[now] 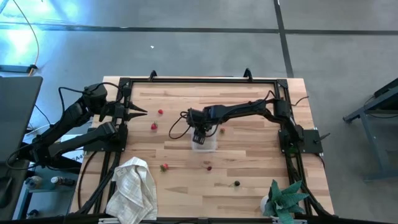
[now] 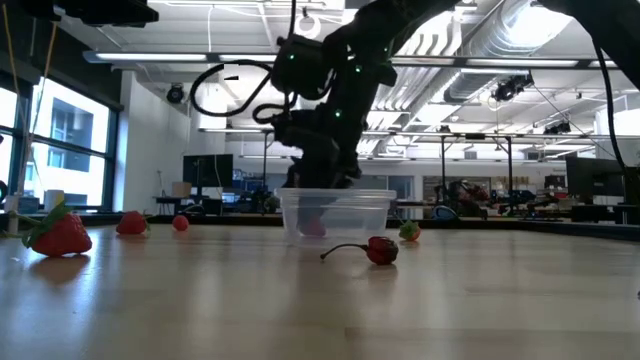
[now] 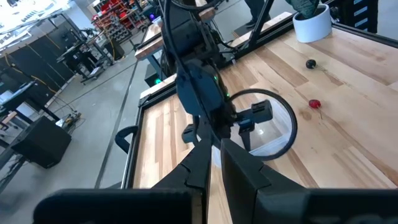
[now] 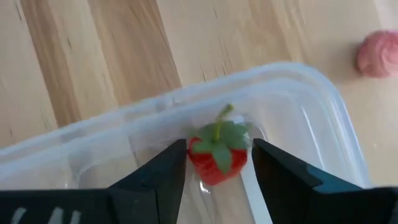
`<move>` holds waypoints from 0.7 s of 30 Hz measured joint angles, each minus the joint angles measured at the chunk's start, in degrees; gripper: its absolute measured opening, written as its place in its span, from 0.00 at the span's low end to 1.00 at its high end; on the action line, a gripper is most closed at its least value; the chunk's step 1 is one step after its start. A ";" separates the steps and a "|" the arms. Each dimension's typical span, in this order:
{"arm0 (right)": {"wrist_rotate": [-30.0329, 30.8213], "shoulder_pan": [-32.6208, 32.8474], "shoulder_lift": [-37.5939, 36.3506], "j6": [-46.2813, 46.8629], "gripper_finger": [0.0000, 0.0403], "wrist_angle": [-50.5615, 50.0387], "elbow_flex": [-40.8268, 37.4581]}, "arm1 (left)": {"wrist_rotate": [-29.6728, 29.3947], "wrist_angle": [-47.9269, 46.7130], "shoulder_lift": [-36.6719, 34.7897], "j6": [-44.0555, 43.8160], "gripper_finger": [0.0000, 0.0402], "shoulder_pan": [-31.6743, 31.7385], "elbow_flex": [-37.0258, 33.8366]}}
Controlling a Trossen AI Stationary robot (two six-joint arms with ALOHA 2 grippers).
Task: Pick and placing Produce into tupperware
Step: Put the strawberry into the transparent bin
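Observation:
The clear tupperware [image 1: 206,145] stands at the table's middle; it also shows in the low view [image 2: 338,212] and the right wrist view [image 4: 298,81]. My right gripper [image 1: 199,135] reaches down into it, shut on a red strawberry [image 4: 217,160]. Loose produce lies on the wood: red pieces [image 1: 160,112], [image 1: 153,126], [image 1: 165,167], [image 1: 208,167], one beside the container [image 1: 222,130] and a dark one [image 1: 237,183]. My left gripper [image 1: 140,112] is shut and empty at the table's left edge. My right gripper pinches the strawberry's two sides [image 4: 194,163] between its two fingers [image 4: 163,174], coming from above and pointing down. The strawberry's green cap and stem [image 4: 219,132] face toward the wrist. It is inside the container's rim; whether it rests on the floor I cannot tell.
A crumpled white cloth towel [image 1: 134,186] lies at the near left corner. A teal leafy plant in a white pot [image 1: 283,200] stands at the near right corner. A black frame [image 1: 199,79] runs round the tabletop. Bare wood lies between the scattered pieces.

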 joint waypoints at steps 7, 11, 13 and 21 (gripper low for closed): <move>-0.17 0.00 -1.49 1.34 0.44 -2.27 -0.01 | 0.01 0.01 0.01 0.00 0.07 0.01 0.00; -0.31 0.00 -3.12 1.15 0.44 -3.87 -0.02 | -0.01 0.00 0.02 0.00 0.07 0.02 0.00; -0.63 0.02 -4.93 1.14 0.44 -4.23 -0.02 | 0.01 0.01 0.02 0.00 0.07 0.02 0.00; -0.51 -1.03 -14.40 -3.47 0.44 -11.96 0.02 | 0.01 -0.01 0.02 -0.01 0.07 -0.01 0.00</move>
